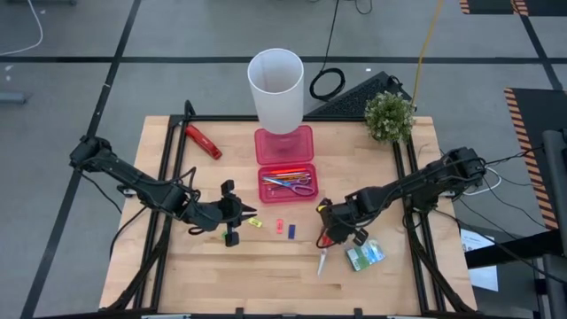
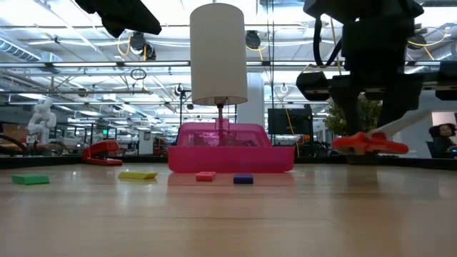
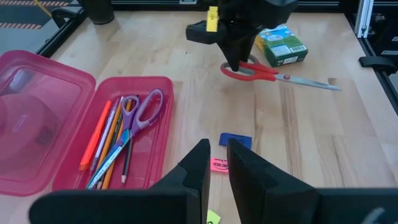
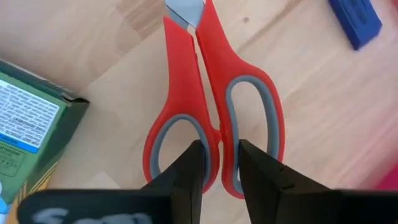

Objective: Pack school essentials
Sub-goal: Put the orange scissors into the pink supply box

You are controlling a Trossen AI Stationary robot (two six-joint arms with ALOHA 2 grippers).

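Observation:
My right gripper (image 1: 330,223) is shut on red-handled scissors (image 3: 261,71) right of the table's middle, blade (image 1: 322,261) toward the near edge. A green-white packet (image 1: 365,255) lies flat beside them. An open pink case (image 1: 285,183) holds pens and purple-handled scissors (image 3: 140,112). A yellow eraser (image 1: 255,221), a red eraser (image 1: 280,226) and a blue eraser (image 1: 291,230) lie between the arms; the low view also shows a green eraser (image 2: 30,179). My left gripper (image 1: 237,213) hovers left of the erasers, its fingers a narrow gap apart with nothing between them. My right gripper pinches the scissors where the two handle loops meet (image 4: 221,134). One finger (image 4: 193,168) stands in one loop and the other in the second loop. The fingers come from above, pointing down. In the low view the handles (image 2: 368,145) hang clear of the table.
A lamp with a tall white shade (image 1: 275,84) stands behind the case's flipped-back lid (image 1: 285,142). A red-and-black tool (image 1: 202,140) lies at the far left and a small potted plant (image 1: 388,115) at the far right. Black rails run along the table's left and right sides.

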